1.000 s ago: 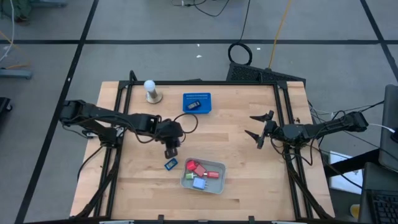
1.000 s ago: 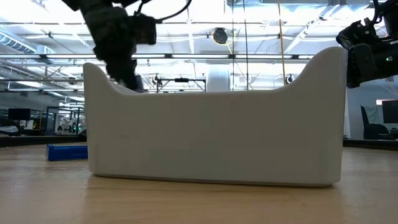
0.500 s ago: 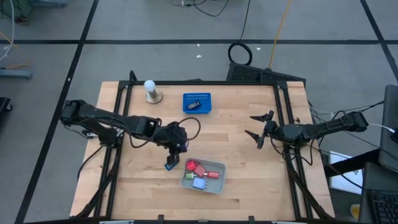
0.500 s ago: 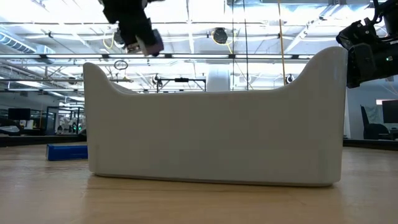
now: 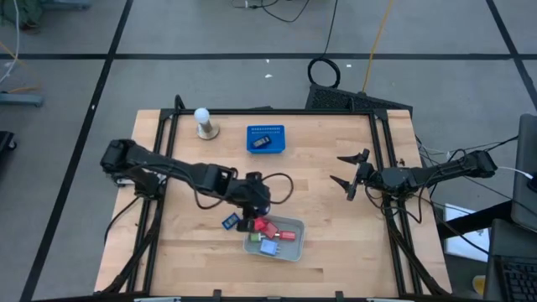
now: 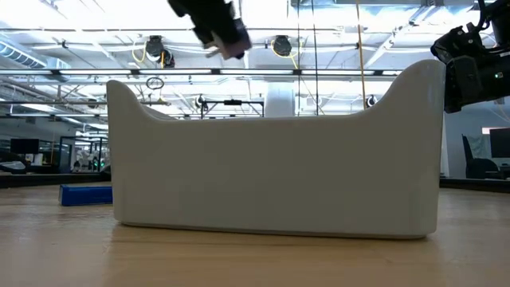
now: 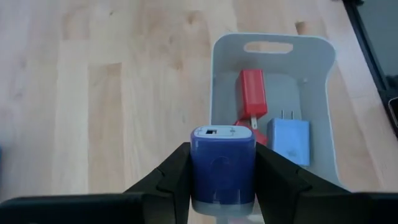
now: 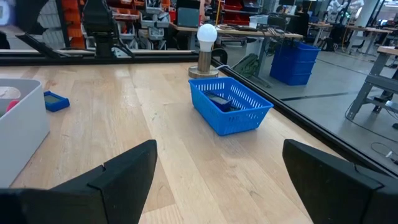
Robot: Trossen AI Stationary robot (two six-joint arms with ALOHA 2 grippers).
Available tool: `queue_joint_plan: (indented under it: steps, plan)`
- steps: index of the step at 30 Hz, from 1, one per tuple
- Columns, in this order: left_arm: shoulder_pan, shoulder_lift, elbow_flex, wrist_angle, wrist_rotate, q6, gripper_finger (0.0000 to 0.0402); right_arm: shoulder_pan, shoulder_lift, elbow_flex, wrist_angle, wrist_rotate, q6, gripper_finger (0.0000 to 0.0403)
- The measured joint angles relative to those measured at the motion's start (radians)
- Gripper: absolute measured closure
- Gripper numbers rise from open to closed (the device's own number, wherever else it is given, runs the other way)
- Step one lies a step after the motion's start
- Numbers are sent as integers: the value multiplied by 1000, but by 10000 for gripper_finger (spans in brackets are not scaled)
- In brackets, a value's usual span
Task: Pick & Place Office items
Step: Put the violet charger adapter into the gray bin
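I am carrying a purple-blue charger (image 7: 222, 163), clamped between the left tool (image 7: 222, 180) fingers, just short of the grey tray (image 7: 323, 74) holding red and blue chargers. Next I am judging: advance over the tray, release. The right tool (image 5: 348, 181) is waiting spread wide near the surface (image 5: 336, 235) edge.

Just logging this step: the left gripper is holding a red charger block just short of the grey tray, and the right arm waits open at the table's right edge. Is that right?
Not quite: the block in the left gripper is purple-blue, not red, as the left wrist view shows. The red pieces already lie in the grey tray. The rest stands: the right gripper waits open at the right edge.
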Motion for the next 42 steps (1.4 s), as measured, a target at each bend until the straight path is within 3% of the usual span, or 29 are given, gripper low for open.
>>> queue_joint_plan:
  steps: [7, 18, 42]
  plan:
    - [14, 104, 106, -59, 66, 54, 268, 0, 0, 0, 0, 0, 0, 64]
    - [23, 186, 112, -13, 147, 13, 268, 0, 0, 0, 1, 0, 0, 64]
    - [-42, 276, 109, 91, 143, -60, 268, 0, 2, 0, -2, 0, 0, 64]
